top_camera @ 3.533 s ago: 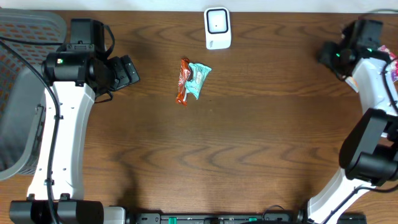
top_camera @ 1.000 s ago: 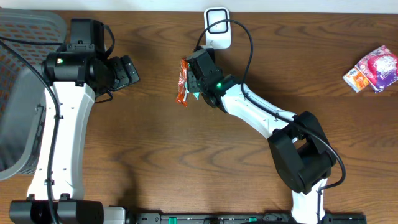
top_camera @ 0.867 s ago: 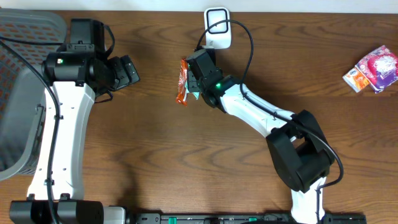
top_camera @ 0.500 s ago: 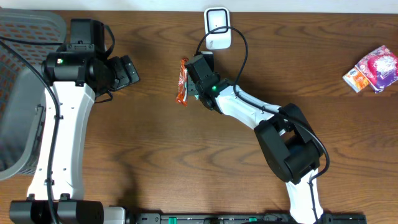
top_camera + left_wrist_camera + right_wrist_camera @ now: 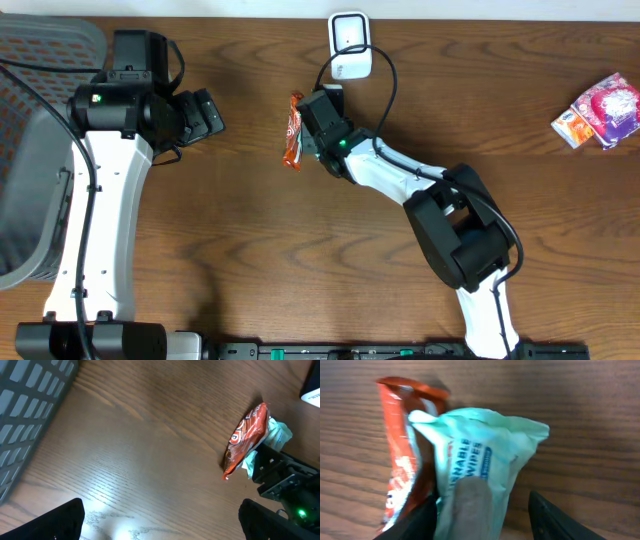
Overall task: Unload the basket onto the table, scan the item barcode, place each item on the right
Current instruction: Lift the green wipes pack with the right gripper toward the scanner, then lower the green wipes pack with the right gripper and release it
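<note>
A teal wipes packet lies on the wooden table against an orange snack wrapper. My right gripper is open and straddles the packet's near end. Its left finger presses against the packet and wrapper, while a gap remains at its right finger. From overhead, the right gripper covers most of the packet, with the orange wrapper just to its left. The white scanner stands behind it at the far edge. My left gripper is open and empty off to the left, both packets showing in its view.
A grey mesh basket sits at the left edge, and its wall fills the left wrist view's corner. Two more packets, one pink and one orange, lie at the far right. The right arm's cable loops up round the scanner.
The right arm swung in from the far right to the packets in the middle. Over the last second it shifted slightly left and its jaws narrowed a little. The left arm has not moved.
</note>
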`<action>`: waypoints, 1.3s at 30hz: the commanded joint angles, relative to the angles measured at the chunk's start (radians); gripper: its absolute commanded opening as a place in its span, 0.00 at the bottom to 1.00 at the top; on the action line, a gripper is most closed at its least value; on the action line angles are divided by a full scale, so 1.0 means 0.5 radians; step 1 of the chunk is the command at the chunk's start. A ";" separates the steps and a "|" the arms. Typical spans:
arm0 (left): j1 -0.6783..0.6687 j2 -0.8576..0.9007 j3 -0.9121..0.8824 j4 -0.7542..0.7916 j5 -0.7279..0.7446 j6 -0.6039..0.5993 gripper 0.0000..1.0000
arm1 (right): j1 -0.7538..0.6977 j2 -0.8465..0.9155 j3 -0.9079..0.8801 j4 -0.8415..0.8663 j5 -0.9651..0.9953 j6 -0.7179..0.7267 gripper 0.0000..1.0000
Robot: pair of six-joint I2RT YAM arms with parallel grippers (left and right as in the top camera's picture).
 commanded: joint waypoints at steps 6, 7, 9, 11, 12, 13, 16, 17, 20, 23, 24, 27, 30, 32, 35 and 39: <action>0.004 -0.022 0.017 -0.005 -0.018 -0.010 0.98 | -0.037 0.021 -0.008 -0.037 0.158 0.014 0.39; 0.004 -0.022 0.017 -0.005 -0.018 -0.010 0.98 | -0.040 0.013 -0.008 -0.048 0.159 0.014 0.38; 0.004 -0.022 0.017 -0.005 -0.018 -0.010 0.98 | -0.047 -0.003 -0.005 -0.064 0.159 0.014 0.38; 0.004 -0.022 0.017 -0.005 -0.018 -0.010 0.98 | -0.056 -0.028 -0.005 -0.079 0.159 0.014 0.35; 0.004 -0.022 0.017 -0.005 -0.018 -0.010 0.98 | -0.060 -0.037 -0.005 -0.088 0.159 0.014 0.33; 0.004 -0.022 0.017 -0.005 -0.018 -0.010 0.98 | -0.064 -0.055 -0.005 -0.102 0.158 0.014 0.29; 0.004 -0.022 0.017 -0.005 -0.018 -0.010 0.98 | -0.066 -0.090 -0.005 -0.127 0.150 0.014 0.17; 0.004 -0.022 0.017 -0.005 -0.018 -0.010 0.98 | -0.066 -0.097 -0.005 -0.129 0.150 0.014 0.11; 0.004 -0.022 0.017 -0.005 -0.018 -0.010 0.98 | -0.067 -0.109 -0.005 -0.135 0.100 0.014 0.01; 0.004 -0.022 0.017 -0.005 -0.018 -0.010 0.98 | -0.080 -0.109 -0.005 -0.135 0.026 0.015 0.01; 0.004 -0.022 0.017 -0.005 -0.018 -0.010 0.98 | -0.092 -0.110 -0.004 -0.135 -0.027 0.015 0.01; 0.004 -0.022 0.017 -0.005 -0.018 -0.010 0.98 | -0.150 -0.121 0.001 -0.135 -0.233 0.022 0.01; 0.004 -0.022 0.017 -0.005 -0.018 -0.010 0.98 | -0.256 -0.147 0.003 -0.134 -0.587 0.022 0.01; 0.004 -0.022 0.017 -0.005 -0.018 -0.010 0.98 | -0.342 -0.163 0.003 -0.133 -0.869 0.022 0.01; 0.004 -0.022 0.017 -0.005 -0.018 -0.010 0.98 | -0.496 -0.172 0.004 -0.121 -1.384 0.022 0.01; 0.004 -0.022 0.017 -0.005 -0.018 -0.010 0.98 | -0.662 -0.172 0.003 -0.128 -1.894 0.022 0.01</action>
